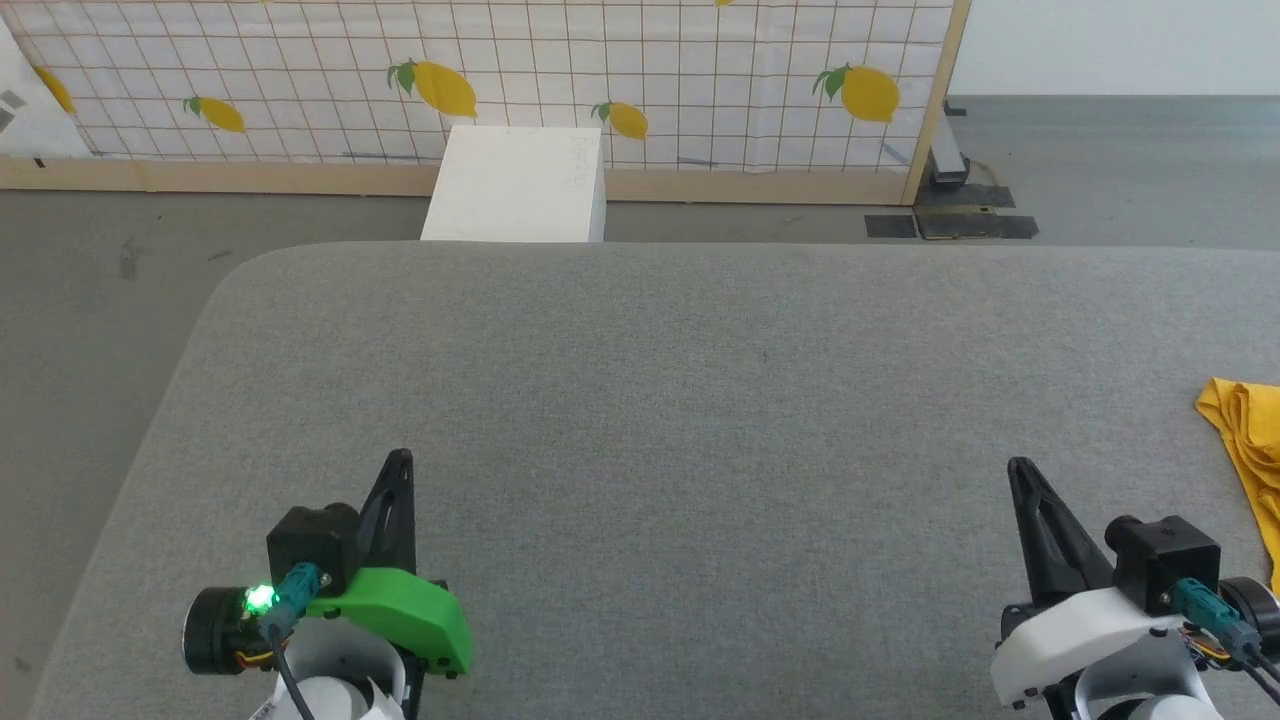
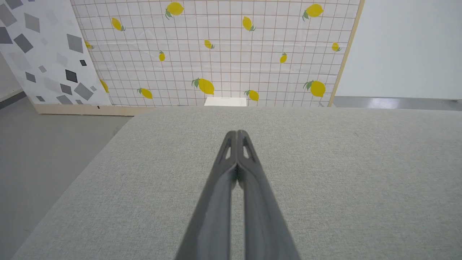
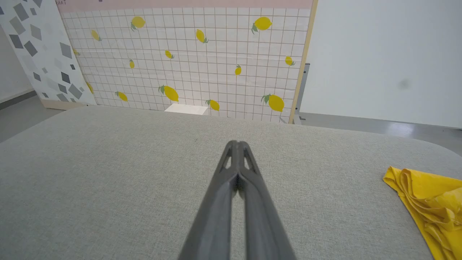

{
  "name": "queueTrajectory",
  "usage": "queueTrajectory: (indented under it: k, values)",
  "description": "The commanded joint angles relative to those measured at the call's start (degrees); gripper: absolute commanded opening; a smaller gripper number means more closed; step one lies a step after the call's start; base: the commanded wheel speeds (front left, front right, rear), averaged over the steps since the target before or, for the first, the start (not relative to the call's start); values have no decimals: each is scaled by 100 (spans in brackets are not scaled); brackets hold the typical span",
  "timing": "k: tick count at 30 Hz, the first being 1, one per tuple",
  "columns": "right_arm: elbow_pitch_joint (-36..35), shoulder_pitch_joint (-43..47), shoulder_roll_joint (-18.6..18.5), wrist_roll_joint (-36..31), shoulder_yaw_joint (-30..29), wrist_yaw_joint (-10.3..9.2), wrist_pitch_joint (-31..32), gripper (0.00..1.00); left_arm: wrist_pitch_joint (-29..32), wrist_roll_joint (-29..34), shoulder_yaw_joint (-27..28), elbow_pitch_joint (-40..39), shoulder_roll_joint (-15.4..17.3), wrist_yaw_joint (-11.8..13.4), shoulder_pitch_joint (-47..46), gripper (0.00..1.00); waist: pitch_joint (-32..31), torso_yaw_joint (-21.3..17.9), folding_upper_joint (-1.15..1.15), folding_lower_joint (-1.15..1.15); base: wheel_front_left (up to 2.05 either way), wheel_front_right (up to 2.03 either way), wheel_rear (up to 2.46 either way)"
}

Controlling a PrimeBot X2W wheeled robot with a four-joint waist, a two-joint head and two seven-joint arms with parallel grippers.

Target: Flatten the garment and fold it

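Garment (image 1: 1245, 440): mustard-yellow, bunched and creased, on right part of grey table (image 1: 700, 380), partly cut off by head view's edge. Print not visible.

Right gripper (image 1: 1020, 468): over table's near right part, fingers pressed together, gripping nothing. Garment lies to its right, near but not touching.

Left gripper (image 1: 400, 458): over table's near left part, fingers likewise clenched, empty. Well apart from garment, across table's width.

Both grippers point toward table's far edge.

White box (image 1: 515, 185): on floor just beyond table's far edge. Lemon-print panel (image 1: 650, 70): further beyond same edge.
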Motion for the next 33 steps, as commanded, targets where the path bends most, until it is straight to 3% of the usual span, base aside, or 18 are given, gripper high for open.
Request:
queueTrajectory:
  k: [1, 33]
  values:
    - [-34, -92, 7, -61, 29, -6, 34, 0, 38, 74, 38, -55, -23, 35, 99, 0, 3, -3, 0, 0, 0, 0, 0]
    - [-92, -234, 9, -231, 259, -9, 243, 0, 410, 495, 240, -518, -31, 124, 263, 0, 74, -67, 0, 0, 0, 0, 0]
